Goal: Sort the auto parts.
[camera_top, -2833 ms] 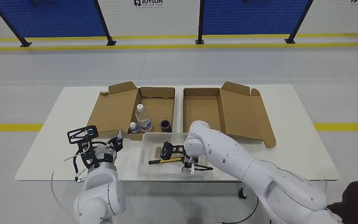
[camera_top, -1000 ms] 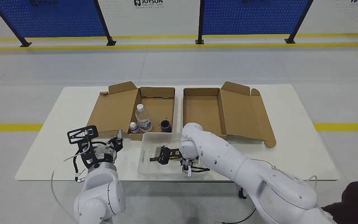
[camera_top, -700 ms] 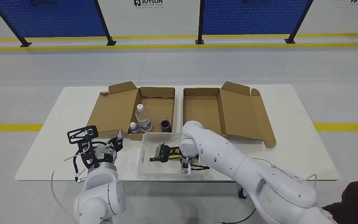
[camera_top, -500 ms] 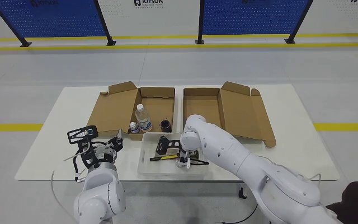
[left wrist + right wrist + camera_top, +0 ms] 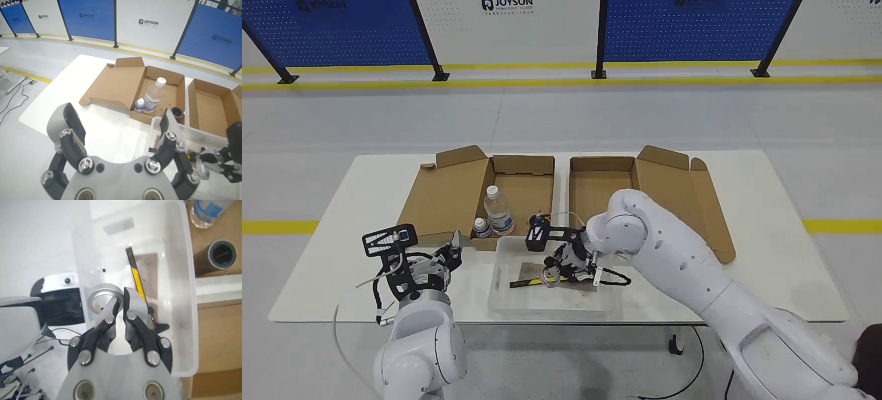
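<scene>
Two cardboard boxes are recorded side by side on the white table point(image 5: 352, 230) in the top view. The left-hand box point(image 5: 522, 192) holds a water bottle point(image 5: 498, 208), a spray can point(image 5: 482, 227) and a black cylinder point(image 5: 538, 222), all upright along its near wall, and the right-hand box point(image 5: 604, 205) lies just beside it. A clear bin point(image 5: 498, 282) is set in front of both boxes, with a yellow caliper point(image 5: 530, 284) lying in it. The right gripper point(image 5: 554, 272) is found over the bin, and the left gripper point(image 5: 450, 252) is held near the table's front edge, apart from the bin. In the left wrist view, the left gripper point(image 5: 117, 111) is seen released, with its pads spread wide and nothing between them, above bare table beside the bin point(image 5: 154, 123). The water bottle point(image 5: 155, 94), spray can point(image 5: 140, 105) and black cylinder point(image 5: 177, 111) are noted beyond it. In the right wrist view, the right gripper point(image 5: 121, 302) is clenched on a metal ring point(image 5: 104, 287), whose rim is pinched with one finger inside the hole and one outside. The metal ring is held near one side wall of the bin point(image 5: 191, 291), and the caliper point(image 5: 137, 275) lies on the bin floor just beside the fingers. Whether the ring touches the bin cannot be told.
</scene>
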